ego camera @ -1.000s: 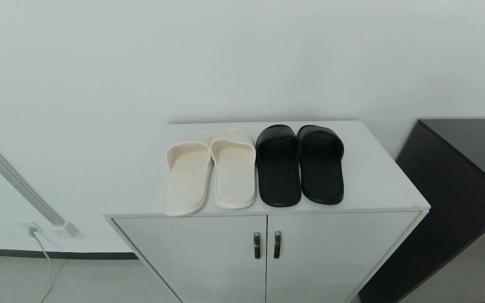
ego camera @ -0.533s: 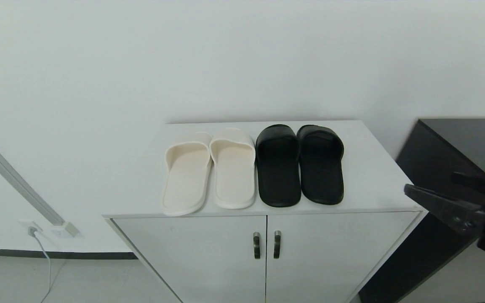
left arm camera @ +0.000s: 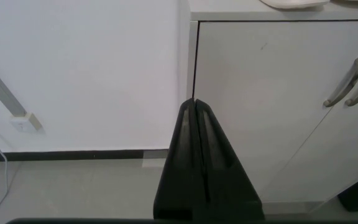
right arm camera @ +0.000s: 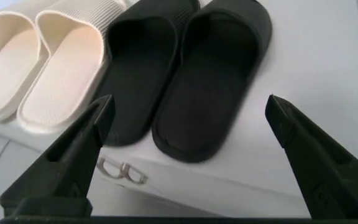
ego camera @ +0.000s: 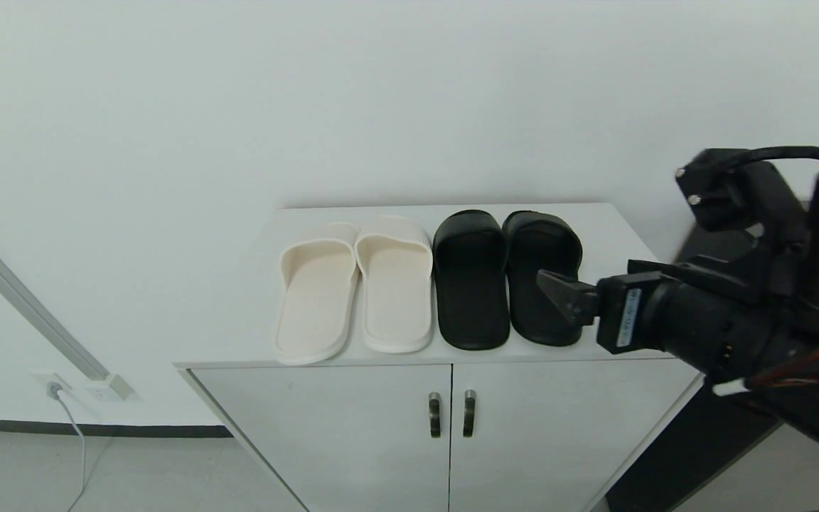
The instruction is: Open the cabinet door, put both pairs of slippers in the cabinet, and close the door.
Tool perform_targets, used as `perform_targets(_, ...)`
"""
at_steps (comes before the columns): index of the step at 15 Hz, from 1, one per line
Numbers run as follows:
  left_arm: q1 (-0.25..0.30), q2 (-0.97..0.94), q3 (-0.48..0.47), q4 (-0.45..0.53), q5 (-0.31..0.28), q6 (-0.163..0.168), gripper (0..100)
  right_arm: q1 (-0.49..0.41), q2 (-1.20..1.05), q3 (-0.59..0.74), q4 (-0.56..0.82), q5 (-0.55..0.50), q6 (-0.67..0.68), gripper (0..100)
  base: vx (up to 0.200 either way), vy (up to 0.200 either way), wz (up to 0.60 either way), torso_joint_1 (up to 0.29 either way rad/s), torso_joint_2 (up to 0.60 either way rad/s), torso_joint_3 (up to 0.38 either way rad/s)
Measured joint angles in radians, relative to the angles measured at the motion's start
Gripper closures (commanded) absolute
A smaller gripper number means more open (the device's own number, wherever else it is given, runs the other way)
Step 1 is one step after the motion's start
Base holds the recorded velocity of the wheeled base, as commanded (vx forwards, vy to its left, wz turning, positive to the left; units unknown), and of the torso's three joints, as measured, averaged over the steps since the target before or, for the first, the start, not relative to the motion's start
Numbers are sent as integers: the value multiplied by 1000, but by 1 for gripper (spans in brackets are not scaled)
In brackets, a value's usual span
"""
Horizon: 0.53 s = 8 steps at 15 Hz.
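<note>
A white cabinet (ego camera: 257,299) stands against the wall, both doors (ego camera: 324,434) closed and their two handles (ego camera: 451,413) side by side. On top lie a cream pair of slippers (ego camera: 352,288) and, to its right, a black pair of slippers (ego camera: 505,277). My right gripper (ego camera: 584,277) hovers open over the top's right part, just right of the black pair (right arm camera: 191,74), which lies between its spread fingers (right arm camera: 73,155) in the right wrist view (right arm camera: 190,102). My left gripper (left arm camera: 194,104) is shut and empty, low before the cabinet's left front edge (left arm camera: 191,56).
A dark piece of furniture (ego camera: 694,455) stands close to the cabinet's right side. On the left wall there is a socket with a cable (ego camera: 54,390) and a slanted rail (ego camera: 18,295). Grey floor lies in front of the cabinet.
My right arm has come in from the right edge and moved left and up over the cabinet top, towards the black slippers. The slippers and doors have not moved.
</note>
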Motion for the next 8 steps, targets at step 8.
perform_targets(8, 0, 0, 0, 0, 0, -2, 100, -63, 348, -282, -23, -135, 3, 0, 0, 0, 0, 0, 0, 0)
